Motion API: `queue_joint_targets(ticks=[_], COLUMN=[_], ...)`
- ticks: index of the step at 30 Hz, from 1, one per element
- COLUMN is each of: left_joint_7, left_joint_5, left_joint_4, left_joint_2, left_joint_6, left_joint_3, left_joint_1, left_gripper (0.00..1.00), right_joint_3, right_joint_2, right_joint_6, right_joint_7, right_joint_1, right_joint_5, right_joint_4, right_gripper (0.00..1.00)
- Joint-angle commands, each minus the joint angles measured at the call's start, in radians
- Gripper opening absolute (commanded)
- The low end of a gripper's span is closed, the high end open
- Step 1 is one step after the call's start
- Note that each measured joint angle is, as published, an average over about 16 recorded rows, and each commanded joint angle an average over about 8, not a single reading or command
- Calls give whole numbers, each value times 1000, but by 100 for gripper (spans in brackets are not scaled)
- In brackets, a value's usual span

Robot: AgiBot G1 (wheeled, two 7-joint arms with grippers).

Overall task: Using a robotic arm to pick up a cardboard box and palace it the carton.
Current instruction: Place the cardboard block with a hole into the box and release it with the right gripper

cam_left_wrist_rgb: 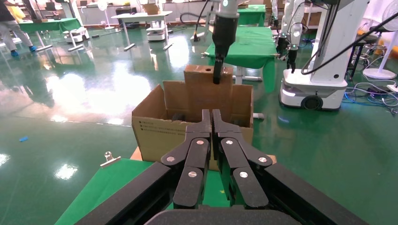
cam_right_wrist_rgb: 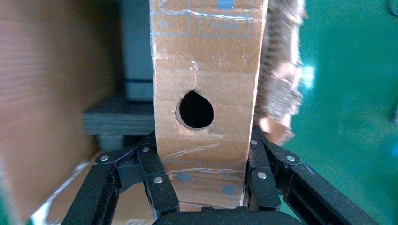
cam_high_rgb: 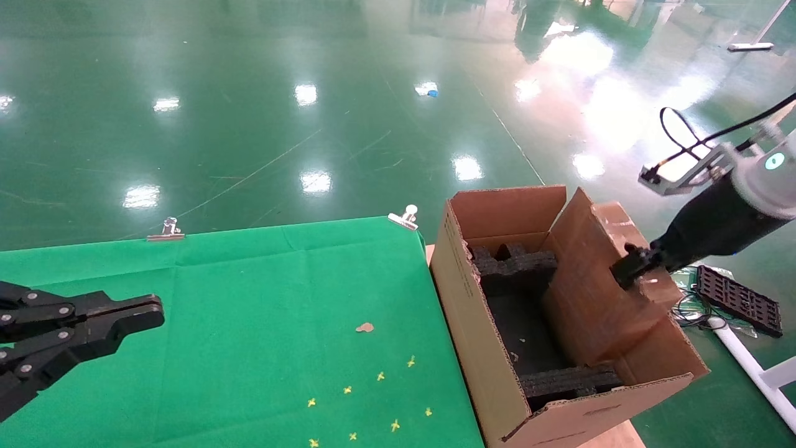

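We see the right gripper [cam_high_rgb: 629,266] pinching the cardboard box [cam_high_rgb: 597,292] between its fingers [cam_right_wrist_rgb: 159,187], holding it tilted with its lower end inside the carton [cam_high_rgb: 491,348], above the black foam [cam_high_rgb: 516,267]. The carton stands at the right edge of the green-covered table [cam_high_rgb: 249,298]. Our left gripper [cam_high_rgb: 140,314] hovers over the table's left edge, fingers pressed together.

You're looking at bright, even overhead lighting, and the glossy green floor [cam_high_rgb: 311,124] is throwing back white ceiling-lamp spots, with a broad washed-out glare spreading at upper right. Shadows on the green cloth [cam_high_rgb: 249,298] are staying faint. In the right wrist view, the carton wall [cam_right_wrist_rgb: 51,108] is blurring softly, close to the lens.
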State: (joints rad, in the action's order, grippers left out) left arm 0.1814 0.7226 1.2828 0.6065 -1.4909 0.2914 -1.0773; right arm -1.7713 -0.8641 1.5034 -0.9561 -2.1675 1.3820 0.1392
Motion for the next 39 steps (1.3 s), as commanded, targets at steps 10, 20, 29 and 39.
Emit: queue_joint_targets(ticks=[10, 20, 29, 39], left_joint_7=[0, -1, -1, -1], left_joint_5=[0, -1, -1, -2], left_joint_4=[0, 0, 0, 0], left_joint_2=[0, -1, -1, -1], left_joint_6=[0, 1, 1, 1], left_joint_3=[1, 1, 2, 2], left_joint_1=[0, 0, 0, -1], left_gripper=[100, 100, 100, 100], right_joint_3=[3, 15, 40, 39], right_joint_2=[-37, -66, -78, -87], right_joint_6=[-96, -205, -311, -345], right_joint_7=[-19, -41, -43, -39], right_joint_1=[136, 261, 356, 382], right_joint_5=[-10, -28, -63, -63], right_joint_4=[-86, -118, -125, -133], right_gripper=[0, 0, 0, 99])
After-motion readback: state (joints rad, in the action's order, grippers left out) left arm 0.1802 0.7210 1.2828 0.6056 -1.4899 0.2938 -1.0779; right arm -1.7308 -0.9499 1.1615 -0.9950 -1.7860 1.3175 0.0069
